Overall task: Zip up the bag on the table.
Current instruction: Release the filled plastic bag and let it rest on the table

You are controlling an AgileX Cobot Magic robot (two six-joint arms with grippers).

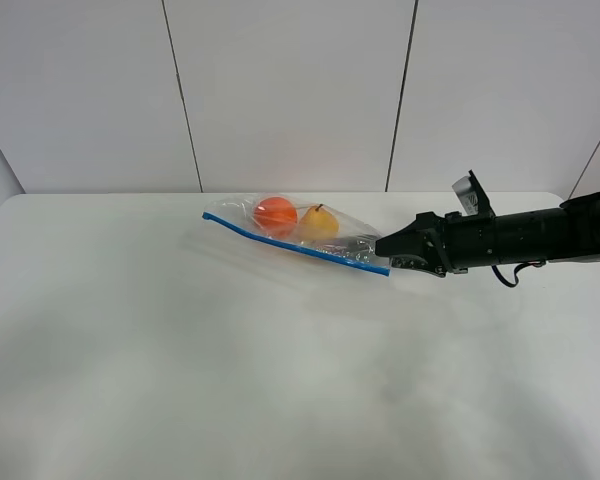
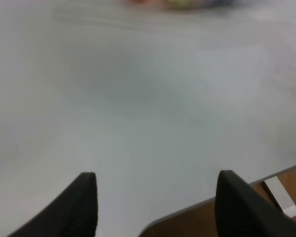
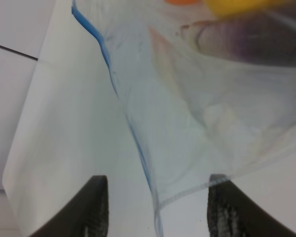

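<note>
The bag (image 1: pixel 298 232) is clear crinkly plastic and lies at the back middle of the white table (image 1: pixel 280 380). An orange fruit (image 1: pixel 275 214) and a yellow one (image 1: pixel 319 222) show through it. Its blue zipper strip (image 1: pixel 280 243) runs along the near edge. My right gripper (image 1: pixel 382 250) sits at the bag's right end, open. In the right wrist view its fingers (image 3: pixel 96 210) stand wide apart, with the bag's corner (image 3: pixel 187 148) and the blue strip (image 3: pixel 108 64) lying between them. My left gripper (image 2: pixel 155 207) is open over bare table, and the bag (image 2: pixel 177 2) is a blur far ahead of it.
A white panelled wall (image 1: pixel 290 90) rises behind the table's far edge. The left wrist view shows the table's rounded edge (image 2: pixel 187 212) with brown floor (image 2: pixel 286 177) and a white strip (image 2: pixel 281 197) beyond it. The left arm is out of the high view.
</note>
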